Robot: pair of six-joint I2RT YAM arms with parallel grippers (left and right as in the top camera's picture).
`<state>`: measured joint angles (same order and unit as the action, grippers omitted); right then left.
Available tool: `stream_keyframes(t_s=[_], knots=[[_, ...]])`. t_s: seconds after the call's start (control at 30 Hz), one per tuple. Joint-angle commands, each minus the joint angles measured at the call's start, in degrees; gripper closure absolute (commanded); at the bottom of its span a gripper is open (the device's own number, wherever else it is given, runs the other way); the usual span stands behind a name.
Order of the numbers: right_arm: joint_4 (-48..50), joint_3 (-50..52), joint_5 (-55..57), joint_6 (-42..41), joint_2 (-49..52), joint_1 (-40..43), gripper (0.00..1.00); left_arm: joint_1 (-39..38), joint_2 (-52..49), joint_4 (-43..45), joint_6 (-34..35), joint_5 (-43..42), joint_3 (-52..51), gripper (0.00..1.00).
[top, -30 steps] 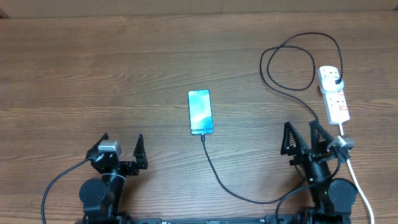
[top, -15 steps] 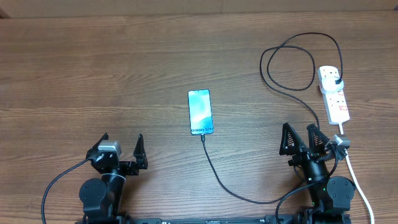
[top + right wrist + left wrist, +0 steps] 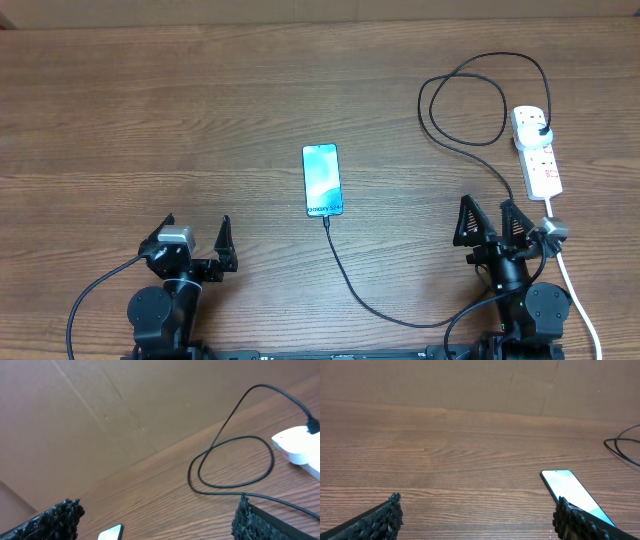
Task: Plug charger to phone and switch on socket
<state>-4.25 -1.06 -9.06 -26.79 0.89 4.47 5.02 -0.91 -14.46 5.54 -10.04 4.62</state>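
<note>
Overhead shows a wood-grain table (image 3: 150, 110) holding the phone (image 3: 322, 180).

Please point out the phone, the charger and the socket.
phone (image 3: 322, 180): overhead view, middle of its lit screen.
charger (image 3: 541, 131): overhead view, its black plug.
socket (image 3: 547, 182): overhead view, its white body.

The left end effector (image 3: 197, 225) and the right end effector (image 3: 486, 208) are fitted with pointed black fingers (image 3: 380, 522), roughly textured. Round black joint housings (image 3: 160, 312), grey blocks (image 3: 175, 238) and black cables (image 3: 95, 290) are seen.
</note>
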Motion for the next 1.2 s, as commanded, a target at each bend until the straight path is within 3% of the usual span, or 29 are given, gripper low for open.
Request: stream_keyframes(t_s=[0.0,0.3,0.53,1.17], knots=[[0.1,0.6,2.7,1.9,-0.7,0.2,0.00,0.3,0.3,-0.3,-0.9,0.6,0.0,0.00],[0.0,0.6,3.0,1.9,-0.7,0.2,0.00,0.3,0.3,-0.3,-0.9,0.6,0.0,0.00],[0.3,0.6,-0.6,18.5,-0.7,0.2,0.00,0.3,0.3,-0.3,-0.9,0.6,0.0,0.00],[0.2,0.6,0.2,30.0,-0.7,0.2,0.00,0.3,0.3,-0.3,-0.9,0.6,0.0,0.00]])
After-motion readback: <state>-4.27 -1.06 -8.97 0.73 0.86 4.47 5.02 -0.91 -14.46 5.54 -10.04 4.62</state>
